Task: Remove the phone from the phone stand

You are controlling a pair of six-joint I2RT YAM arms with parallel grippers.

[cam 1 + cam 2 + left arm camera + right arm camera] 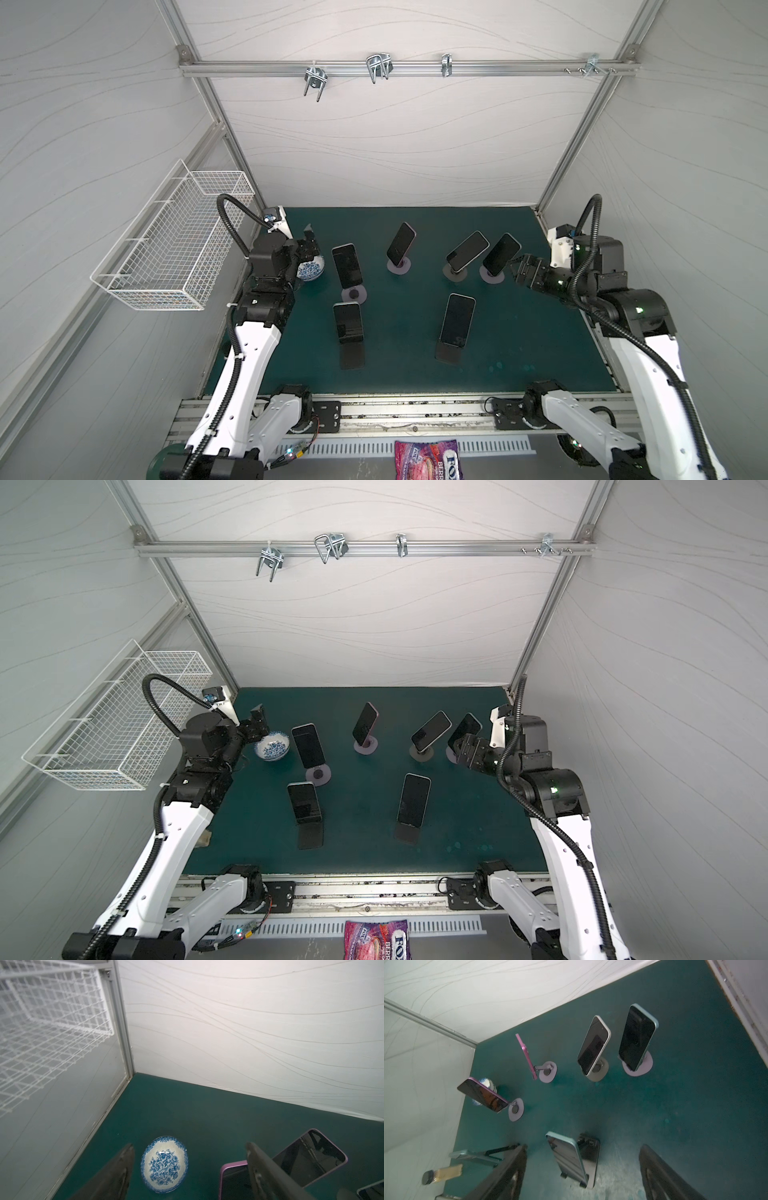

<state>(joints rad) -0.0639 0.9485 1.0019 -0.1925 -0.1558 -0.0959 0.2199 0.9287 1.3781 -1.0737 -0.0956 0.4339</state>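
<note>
Nothing was removed yet: six phones were seated on stands across the tabletop. The right tool was held open, empty, above three o'clock; the left tool was spread empty above the bowl at ten o'clock.

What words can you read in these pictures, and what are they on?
"FOX": on the pink-purple bag at the front edge.
"BERR": on the same bag, just below; the rest is cut off.
Smaller print on the bag: too blurred to read.
The phones: dark screens, no text.
</note>
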